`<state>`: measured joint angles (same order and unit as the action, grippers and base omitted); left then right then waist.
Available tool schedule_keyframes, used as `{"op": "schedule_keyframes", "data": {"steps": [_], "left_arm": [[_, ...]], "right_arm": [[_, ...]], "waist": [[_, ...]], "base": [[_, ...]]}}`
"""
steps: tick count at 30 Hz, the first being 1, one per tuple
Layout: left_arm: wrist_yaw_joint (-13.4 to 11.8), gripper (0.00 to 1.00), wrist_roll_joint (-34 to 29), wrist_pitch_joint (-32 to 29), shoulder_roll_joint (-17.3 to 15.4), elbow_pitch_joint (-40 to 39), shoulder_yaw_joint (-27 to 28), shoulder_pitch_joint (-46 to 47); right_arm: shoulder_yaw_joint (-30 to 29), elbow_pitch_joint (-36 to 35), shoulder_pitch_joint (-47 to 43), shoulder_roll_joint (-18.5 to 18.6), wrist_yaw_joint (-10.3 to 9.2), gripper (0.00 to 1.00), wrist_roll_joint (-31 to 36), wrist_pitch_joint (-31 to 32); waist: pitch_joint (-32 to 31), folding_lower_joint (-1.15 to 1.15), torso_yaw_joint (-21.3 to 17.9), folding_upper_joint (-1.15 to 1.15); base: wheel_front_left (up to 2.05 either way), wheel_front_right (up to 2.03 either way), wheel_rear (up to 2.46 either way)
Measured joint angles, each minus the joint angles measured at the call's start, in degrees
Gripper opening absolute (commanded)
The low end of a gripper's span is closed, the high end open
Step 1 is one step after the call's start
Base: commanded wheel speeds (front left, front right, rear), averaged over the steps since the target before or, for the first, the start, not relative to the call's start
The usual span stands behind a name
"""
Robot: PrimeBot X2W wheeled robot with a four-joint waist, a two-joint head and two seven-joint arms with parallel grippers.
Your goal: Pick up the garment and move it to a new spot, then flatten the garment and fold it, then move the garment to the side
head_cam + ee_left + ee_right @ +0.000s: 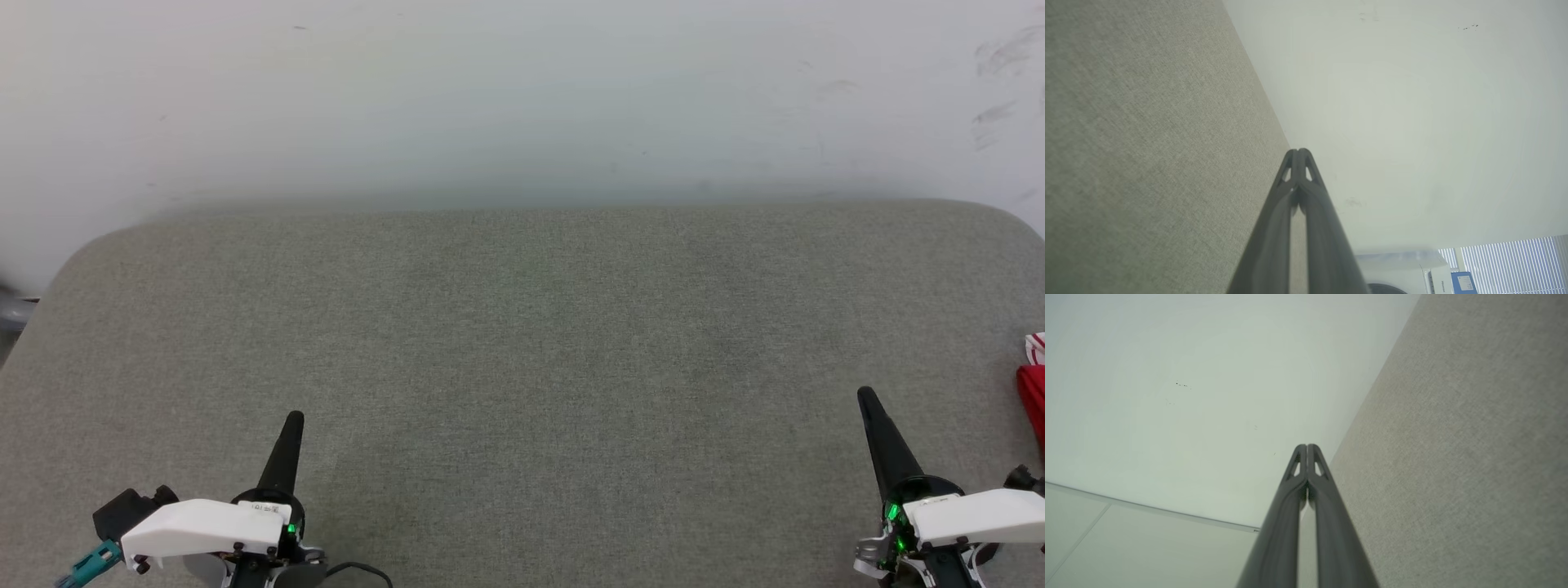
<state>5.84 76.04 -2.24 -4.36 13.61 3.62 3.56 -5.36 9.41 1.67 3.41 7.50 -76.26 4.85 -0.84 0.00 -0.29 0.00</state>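
A sliver of the red garment [1033, 392], with red-and-white striped trim, pokes in at the head view's right edge, lying on the grey fabric surface [522, 343]. My right gripper [865, 397] hovers low at the lower right, a little to the left of the garment, shut and empty. My left gripper [295, 418] sits at the lower left, far from the garment, also shut with nothing in it. Both wrist views show their own fingers pressed together: the left gripper [1299, 152] and the right gripper [1307, 447], each pointing toward the wall.
A white wall [522, 98] rises right behind the padded surface, whose far corners are rounded. A white appliance [1412, 269] and window blinds [1511, 261] appear in the left wrist view's lower right.
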Motion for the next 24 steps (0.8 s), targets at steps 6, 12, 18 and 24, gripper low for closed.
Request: {"op": "schedule_keyframes", "data": {"steps": [6,12,18,24], "left_arm": [[0.22,0.00,2.76,-0.73,0.35,0.09,0.46,0.43],[0.56,0.00,5.34,-1.40,0.60,0.19,0.90,0.70],[0.74,0.00,7.94,-2.13,0.83,0.24,1.38,1.21],[1.01,0.00,10.36,-2.71,1.00,0.33,1.91,1.50]], "right_arm": [[-0.08,0.78,0.71,0.00,0.00,0.00,-2.83,0.23],[-0.15,1.57,1.43,-0.01,0.00,0.00,-5.49,0.30],[-0.23,2.25,1.95,-0.01,0.00,0.00,-8.09,0.49],[-0.30,2.94,2.79,-0.01,0.00,0.00,-10.55,0.74]], "waist": [[0.15,0.00,0.04,0.00],[0.31,0.00,0.09,0.00],[0.46,0.00,0.13,0.00],[0.62,0.00,0.17,0.00]], "base": [[0.00,0.00,0.00],[0.00,0.00,0.00],[0.00,0.00,0.00],[0.00,0.00,0.00]]}}
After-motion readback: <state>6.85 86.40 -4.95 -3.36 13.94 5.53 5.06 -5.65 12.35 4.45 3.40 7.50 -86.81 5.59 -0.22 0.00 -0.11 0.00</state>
